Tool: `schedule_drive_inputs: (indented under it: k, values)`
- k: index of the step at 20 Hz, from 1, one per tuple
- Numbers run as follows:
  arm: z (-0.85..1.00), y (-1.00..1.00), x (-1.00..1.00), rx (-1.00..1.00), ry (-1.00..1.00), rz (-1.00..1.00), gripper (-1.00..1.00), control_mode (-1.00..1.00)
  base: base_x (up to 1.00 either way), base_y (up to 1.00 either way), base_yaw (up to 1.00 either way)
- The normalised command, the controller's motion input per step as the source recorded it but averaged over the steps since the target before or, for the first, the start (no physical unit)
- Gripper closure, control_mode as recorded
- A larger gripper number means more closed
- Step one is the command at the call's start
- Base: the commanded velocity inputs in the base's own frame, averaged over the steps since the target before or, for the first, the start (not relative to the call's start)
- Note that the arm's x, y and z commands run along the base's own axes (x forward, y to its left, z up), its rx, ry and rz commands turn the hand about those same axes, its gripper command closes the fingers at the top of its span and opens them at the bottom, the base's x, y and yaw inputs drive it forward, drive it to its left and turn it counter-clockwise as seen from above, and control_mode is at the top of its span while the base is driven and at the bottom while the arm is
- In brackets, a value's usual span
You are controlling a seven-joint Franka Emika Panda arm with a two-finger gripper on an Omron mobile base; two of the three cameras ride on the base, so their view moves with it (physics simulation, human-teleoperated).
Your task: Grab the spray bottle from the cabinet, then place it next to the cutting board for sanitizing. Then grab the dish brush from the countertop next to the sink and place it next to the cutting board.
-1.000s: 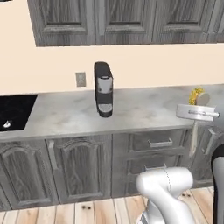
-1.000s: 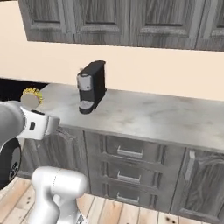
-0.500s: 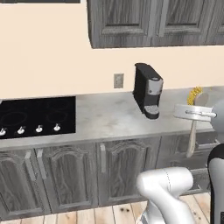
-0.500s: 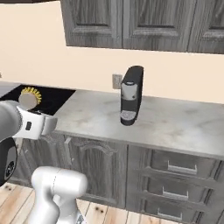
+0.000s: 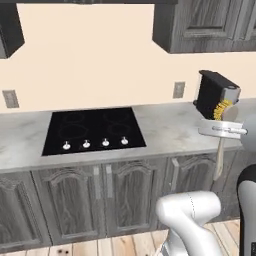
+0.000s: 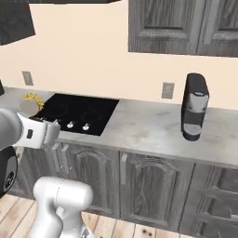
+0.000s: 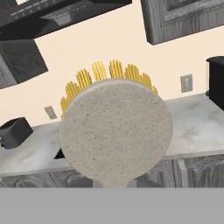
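Note:
My gripper [image 5: 223, 130] is shut on the dish brush [image 5: 219, 157], held in the air in front of the countertop [image 5: 165, 131]. The cream handle hangs down below the fingers and the round head with yellow bristles [image 5: 222, 108] stands above them. In the right base view the dish brush head [image 6: 30, 105] sits above the gripper [image 6: 42, 122] at the left. Close up in the hand view, the back of the brush head [image 7: 114, 131] shows with its yellow bristles fanning above it. The spray bottle, the cutting board and the sink are out of view.
A black cooktop [image 5: 92, 131] is set into the marble counter [image 6: 148, 128]. A black coffee machine [image 5: 215, 95] [image 6: 194, 107] stands to its right by a wall outlet [image 6: 168, 90]. Dark grey wall cabinets [image 5: 205, 25] hang above and door fronts [image 5: 120, 195] run below.
The whole picture has shifted, so the camera has moved left along the counter. The coffee machine now lies to the right and the cooktop has come into view. The brush stays gripped.

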Motion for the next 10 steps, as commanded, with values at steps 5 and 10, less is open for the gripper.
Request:
schedule_drive_inputs:
  k: [5, 10]
  values:
    - [0.00, 0.00, 0.00, 0.00, 0.00, 0.00, 1.00, 1.00, -0.09, 1.00, -0.01]
    - [0.00, 0.00, 0.00, 0.00, 0.00, 0.00, 1.00, 1.00, -0.09, 1.00, -0.02]
